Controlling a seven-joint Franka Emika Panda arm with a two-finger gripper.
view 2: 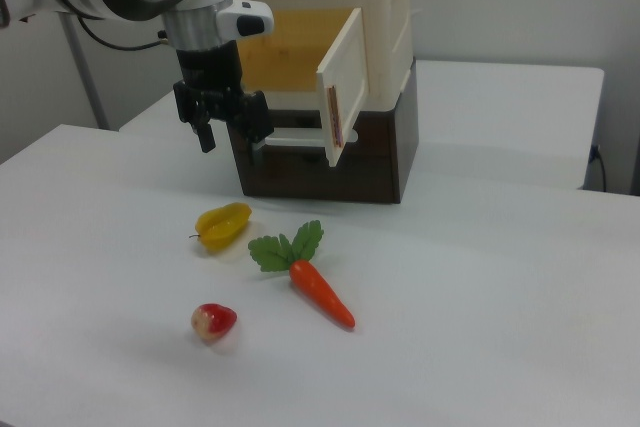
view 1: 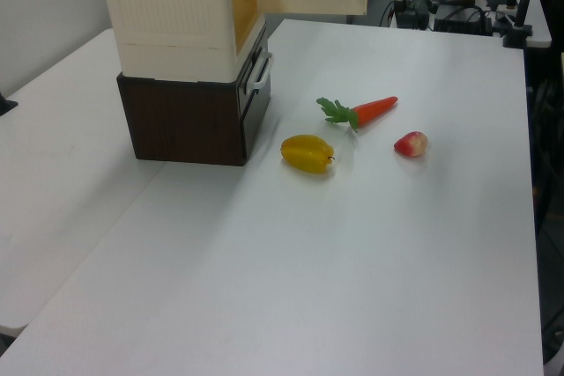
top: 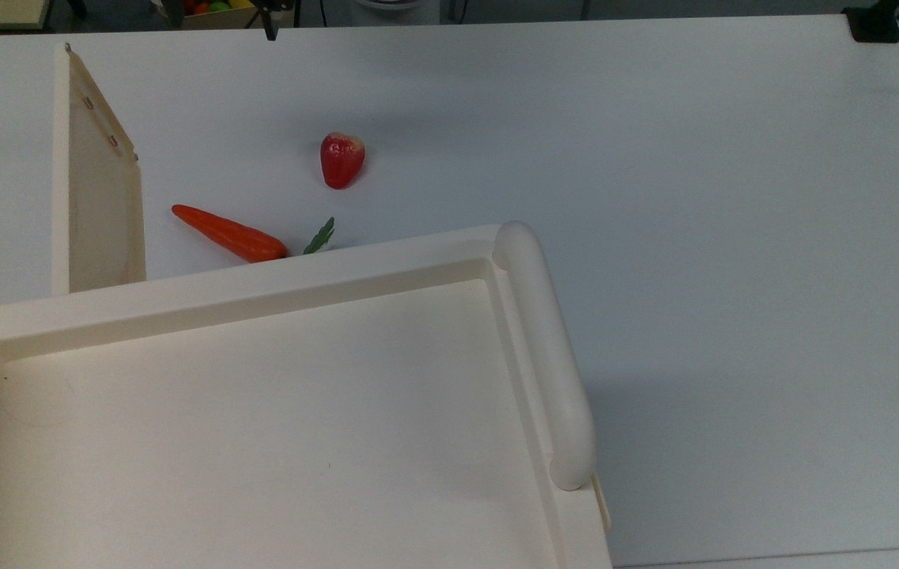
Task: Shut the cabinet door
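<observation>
Pincer: in the right view the pincer [view 2: 230,130] hung at the right view's left, below the arm's white wrist, in front of the cabinet's open mouth; its two dark fingers stood apart with nothing between them.
Cabinet door: the cabinet door [view 2: 342,82] stood swung out, away from the cream cabinet [view 2: 385,7], hinged on the right view's right side, with its free edge towards the camera. In the top view the door [top: 98,182] jutted out over the white worktop [top: 694,197] at the top view's left.
Things on the worktop: a yellow fruit [view 2: 223,224], a carrot [view 2: 318,292] with green leaves and a red fruit [view 2: 213,320] lay apart from each other in front of the cabinet, none touching the door.
Step in hand: the door was not yet touched. I judged the good way was to bring the pincer round to the door's outer face, near the free edge and far from the hinge, then push in an arc that followed the hinge until the panel met the frame.
Care: the sweep should stay above the fruit, and the fingers should keep clear of the closing gap.
Hard to see: the hinges and any latch could not be made out; the dark base [view 2: 380,162] below was partly behind the door.
</observation>
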